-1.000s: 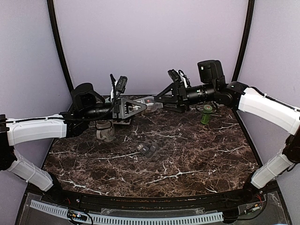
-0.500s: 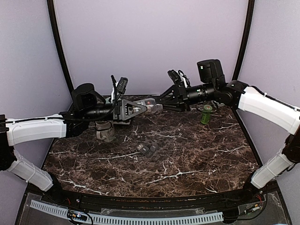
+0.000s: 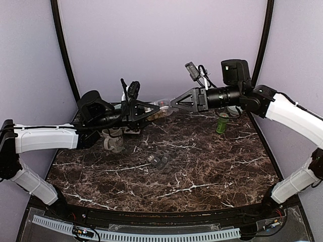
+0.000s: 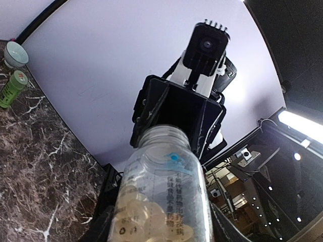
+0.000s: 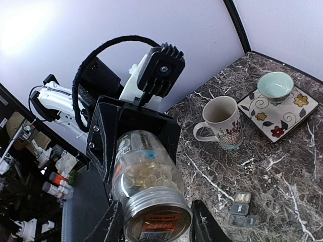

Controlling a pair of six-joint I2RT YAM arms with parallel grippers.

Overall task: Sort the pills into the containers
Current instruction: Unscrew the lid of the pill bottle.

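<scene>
A clear little jar (image 3: 162, 104) hangs level in the air between my two grippers, above the back of the table. Tan-yellow pills (image 5: 149, 174) lie heaped inside it (image 4: 151, 212). My left gripper (image 3: 153, 109) is shut on the jar's base end (image 4: 161, 222). My right gripper (image 3: 174, 103) is shut on the capped end, one finger on each side of the silvery cap (image 5: 157, 222) with its orange label. The containers (image 3: 158, 161), a low dark grey strip of joined compartments, lie on the marble mid-table (image 5: 242, 209), well below both grippers.
A white patterned mug (image 5: 222, 121) stands at the back left under my left arm (image 3: 113, 141). A pale teal bowl (image 5: 275, 83) sits on a flowered square plate (image 5: 298, 108). A green bottle (image 3: 222, 122) stands at the back right (image 4: 11, 89).
My right gripper's jaws have closed from wide open onto the jar's cap. Both grippers and the jar have risen a little.
</scene>
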